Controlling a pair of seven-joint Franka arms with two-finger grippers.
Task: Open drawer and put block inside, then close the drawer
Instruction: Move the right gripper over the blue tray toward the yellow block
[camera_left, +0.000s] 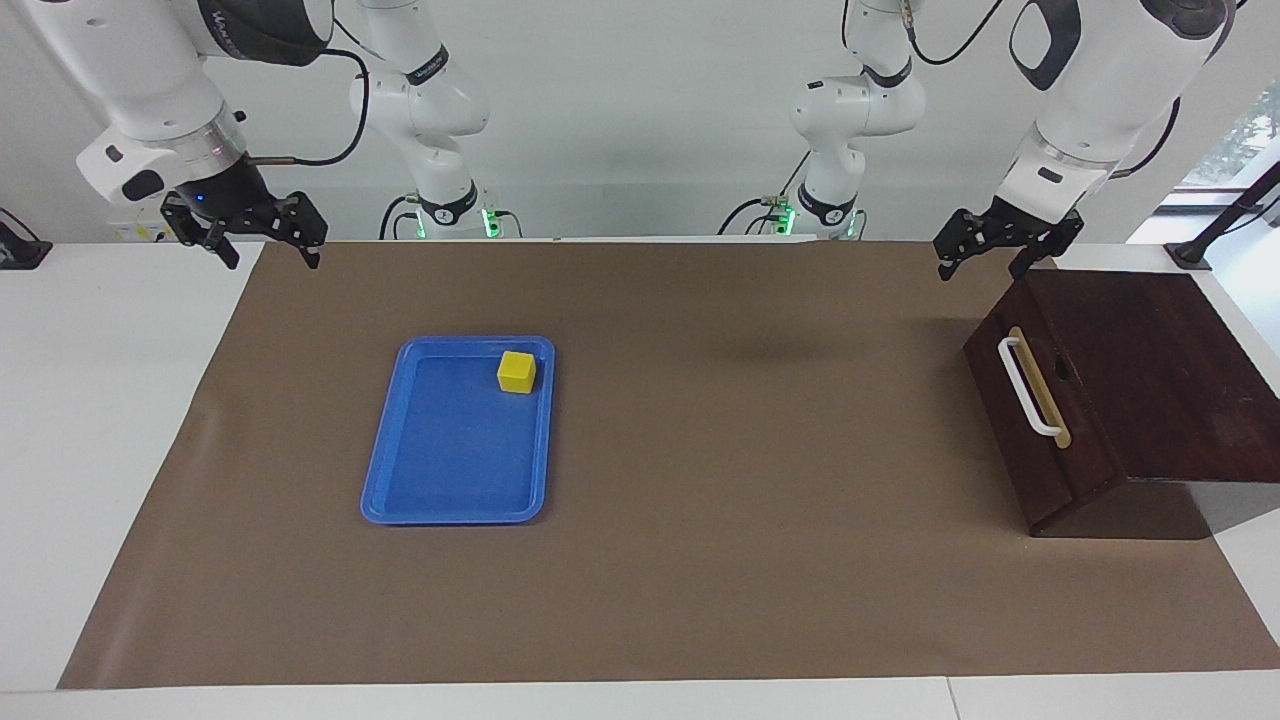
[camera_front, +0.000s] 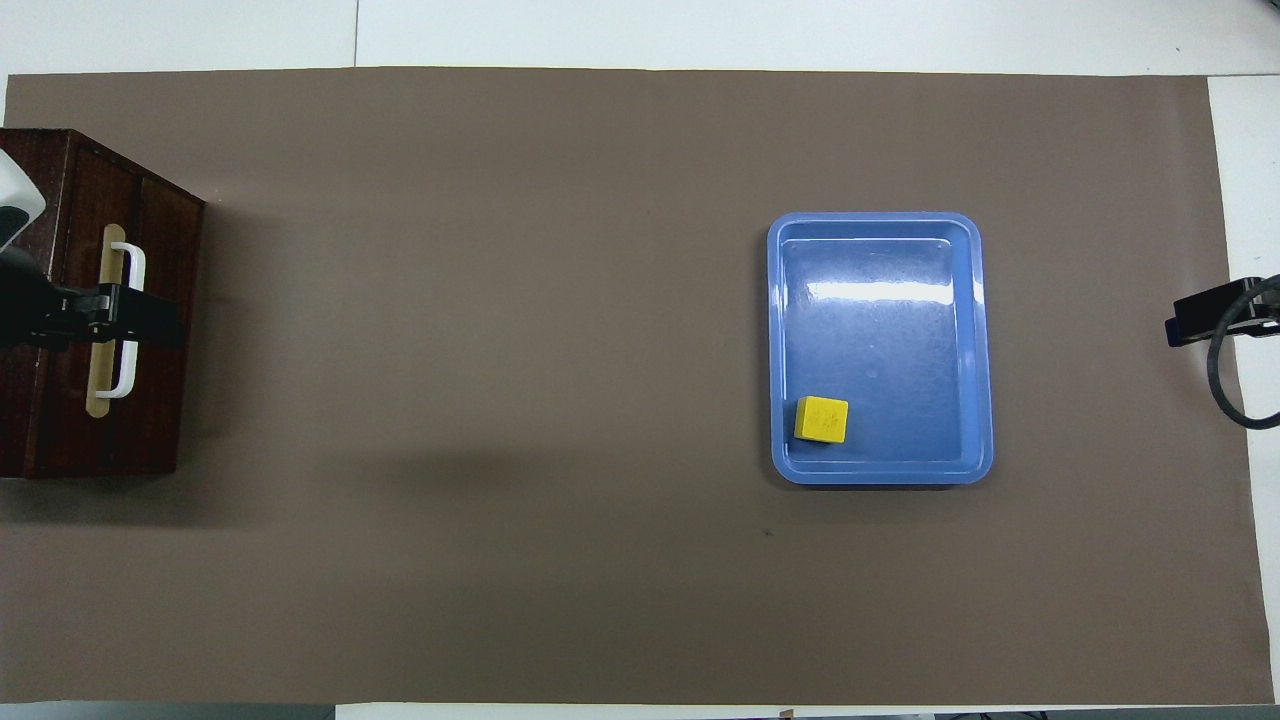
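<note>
Facing view: the drawer (camera_left: 1040, 415) is closed at the left arm's end of the worktop (camera_left: 700, 600), its white handle (camera_left: 1025, 388) a stiff bar standing clear of the front, probably the best hold; the left end effector (camera_left: 992, 255) hangs released above the box, and the right end effector (camera_left: 268, 245) waits released over the worktop's edge at the right arm's end. Overhead view: the block (camera_front: 821, 419), likely light and rigid with flat sides suited to a pinch, sits in the tray (camera_front: 975, 340), in its near corner toward the drawer.
</note>
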